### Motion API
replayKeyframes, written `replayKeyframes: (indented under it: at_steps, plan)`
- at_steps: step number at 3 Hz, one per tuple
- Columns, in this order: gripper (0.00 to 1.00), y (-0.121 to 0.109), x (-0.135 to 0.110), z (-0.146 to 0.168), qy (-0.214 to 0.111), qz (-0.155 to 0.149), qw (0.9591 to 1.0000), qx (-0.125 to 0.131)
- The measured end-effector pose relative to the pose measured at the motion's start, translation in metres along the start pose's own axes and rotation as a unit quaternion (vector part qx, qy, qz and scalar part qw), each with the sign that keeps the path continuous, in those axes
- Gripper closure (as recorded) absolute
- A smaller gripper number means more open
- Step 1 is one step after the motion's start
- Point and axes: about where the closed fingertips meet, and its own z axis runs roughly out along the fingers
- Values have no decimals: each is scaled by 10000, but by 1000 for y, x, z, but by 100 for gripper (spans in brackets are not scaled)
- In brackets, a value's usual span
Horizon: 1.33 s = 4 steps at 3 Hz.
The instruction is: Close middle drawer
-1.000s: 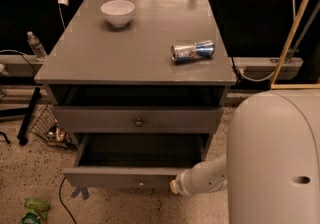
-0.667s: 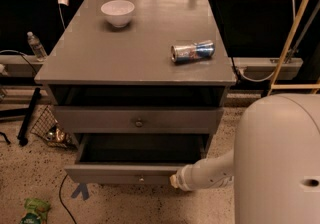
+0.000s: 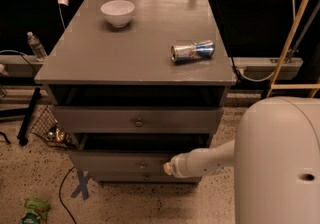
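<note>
the claw sits at the shallow grey wooden middle drawer, below the front edge of the grey tabletop; whether it grips cannot be told.

— What's on the grey surface?
— A white bowl near the back left, upright. A crushed can lies on its side toward the right edge, well apart from the bowl.
— And to the left?
— A clear water bottle stands on a ledge. Lower down, a wire basket sits beside the cabinet.
— The floor?
— The speckled floor has a blue tape cross and a green packet at the bottom left.
— On the right?
— A wooden pole leans, and a black cable hangs behind.
— The claw?
— The claw is low at the cabinet front.
</note>
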Motion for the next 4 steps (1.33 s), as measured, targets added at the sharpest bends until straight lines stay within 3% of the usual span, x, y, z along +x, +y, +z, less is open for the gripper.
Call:
replayKeyframes:
  at_steps: [3,4]
  plan:
    - [100,13,-55,17,-288,-412,9985,-208]
    - [100,13,-53,18,-168,-466,9986,-208]
